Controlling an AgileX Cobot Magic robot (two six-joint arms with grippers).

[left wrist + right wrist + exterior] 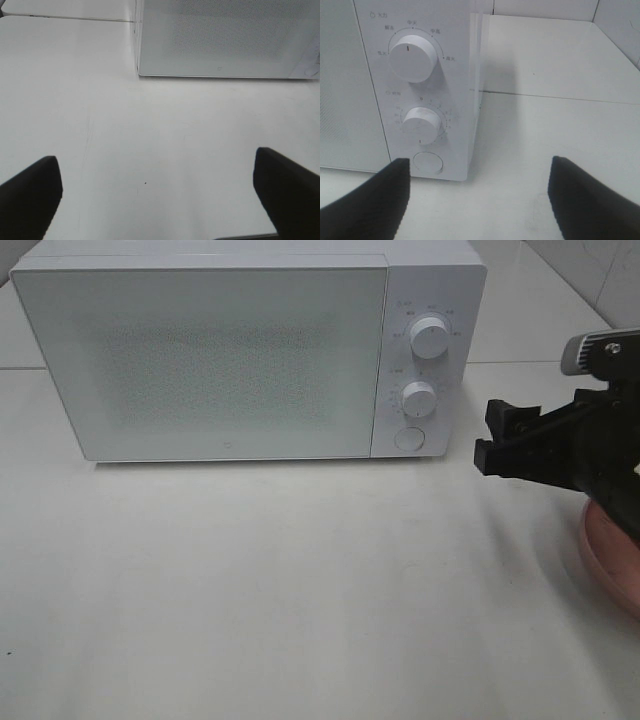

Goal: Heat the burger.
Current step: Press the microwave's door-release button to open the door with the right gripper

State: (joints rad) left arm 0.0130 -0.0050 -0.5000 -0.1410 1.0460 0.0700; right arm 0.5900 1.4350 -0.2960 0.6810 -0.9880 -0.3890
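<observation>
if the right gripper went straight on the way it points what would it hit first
Likely the microwave, at its control panel's outer edge near the round button. Depth is unclear, so the right gripper might just pass that corner over the table.

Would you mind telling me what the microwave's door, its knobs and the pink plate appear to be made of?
Microwave door: likely frosted glass or plastic, dotted mesh showing through. Knobs: probably matte white plastic. Pink plate: plastic or ceramic, mostly hidden.
</observation>
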